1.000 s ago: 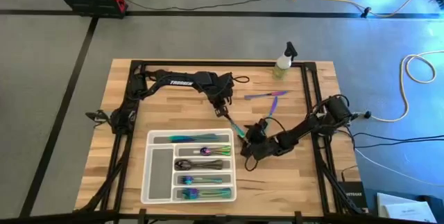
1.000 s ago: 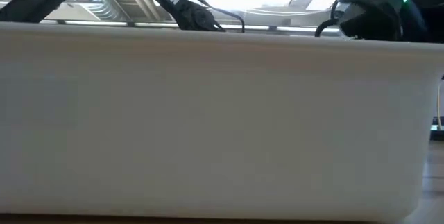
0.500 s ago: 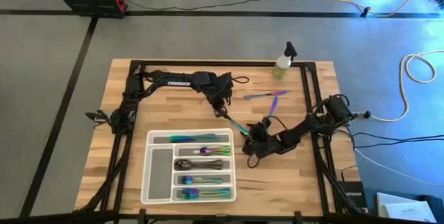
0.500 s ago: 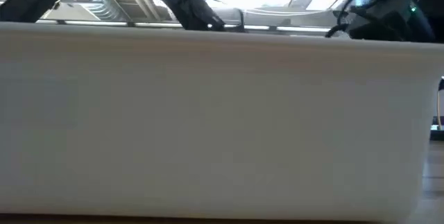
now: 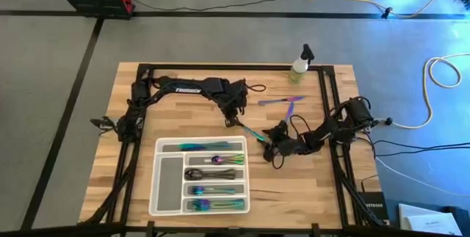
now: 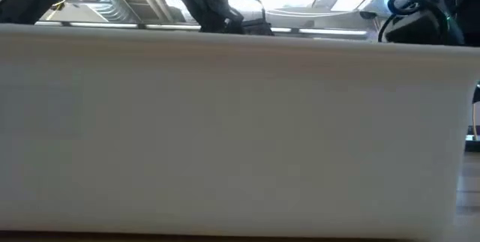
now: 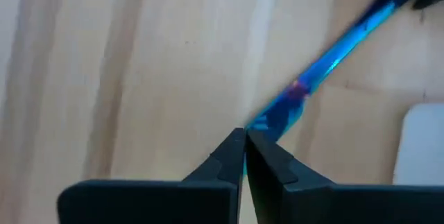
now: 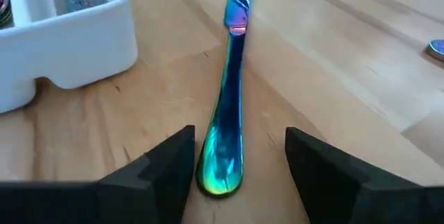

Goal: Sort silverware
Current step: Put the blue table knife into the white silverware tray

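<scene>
My left gripper (image 5: 236, 122) is shut on one end of an iridescent blue-green piece of silverware (image 5: 253, 133) at the table's middle. The piece runs toward the near right. Its wide free end (image 8: 220, 168) lies between the open fingers of my right gripper (image 5: 272, 143), which stand on either side without touching it. Two more iridescent pieces (image 5: 283, 101) lie flat on the wood farther back. The white compartment tray (image 5: 157, 178) holds several sorted pieces. My left gripper pinches the piece's narrow end (image 7: 262, 122) between its two fingertips (image 7: 229, 156). The fingers slant down from the table's far left and run roughly along the piece. The piece stretches away toward my right gripper; whether its wide end rests on the wood cannot be told.
A small spray bottle (image 5: 299, 64) stands at the far edge. The tray's white wall (image 6: 240, 122) fills the low view, and its corner (image 8: 76, 50) shows near my right gripper. Bare wood lies right of the tray along the near edge (image 5: 294, 193).
My right gripper has moved toward the far edge and a little to the right, ending around the piece's wide end. The held piece has swung slightly, its free end shifting toward the right.
</scene>
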### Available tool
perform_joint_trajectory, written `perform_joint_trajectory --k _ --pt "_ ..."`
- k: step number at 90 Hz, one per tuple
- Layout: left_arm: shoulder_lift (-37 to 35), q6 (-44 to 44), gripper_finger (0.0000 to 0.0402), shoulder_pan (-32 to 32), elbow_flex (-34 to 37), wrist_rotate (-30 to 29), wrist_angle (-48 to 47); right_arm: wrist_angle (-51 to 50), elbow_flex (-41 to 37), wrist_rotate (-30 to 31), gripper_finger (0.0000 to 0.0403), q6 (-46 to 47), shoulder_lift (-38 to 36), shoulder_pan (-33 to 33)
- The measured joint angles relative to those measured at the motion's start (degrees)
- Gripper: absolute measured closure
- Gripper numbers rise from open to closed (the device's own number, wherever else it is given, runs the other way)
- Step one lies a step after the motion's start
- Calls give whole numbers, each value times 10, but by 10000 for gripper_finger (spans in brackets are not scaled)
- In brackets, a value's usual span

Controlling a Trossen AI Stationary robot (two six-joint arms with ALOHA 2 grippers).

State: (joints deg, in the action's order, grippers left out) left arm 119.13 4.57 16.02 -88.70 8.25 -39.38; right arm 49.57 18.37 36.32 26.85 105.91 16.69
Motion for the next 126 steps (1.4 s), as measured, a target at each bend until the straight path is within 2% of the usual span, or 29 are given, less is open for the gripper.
perform_joint_trajectory --k 13,30,48,79,97,109,126 --pt "0 44 401 -30 14 -59 -3 18 0 2 196 -22 2 1" --pt "0 84 402 -49 42 -44 44 72 0 27 196 -41 30 1" --pt "-4 97 401 -43 43 -44 74 149 1 29 196 -16 72 1" --pt "-20 112 402 -34 43 -47 89 163 27 76 196 -3 121 4" --pt "-20 122 401 -35 43 -47 90 182 44 113 197 -12 161 29" --pt "-20 124 402 -35 43 -47 88 182 48 117 210 -11 165 42" --pt "-20 134 402 -34 49 -47 88 157 49 123 250 5 165 41"
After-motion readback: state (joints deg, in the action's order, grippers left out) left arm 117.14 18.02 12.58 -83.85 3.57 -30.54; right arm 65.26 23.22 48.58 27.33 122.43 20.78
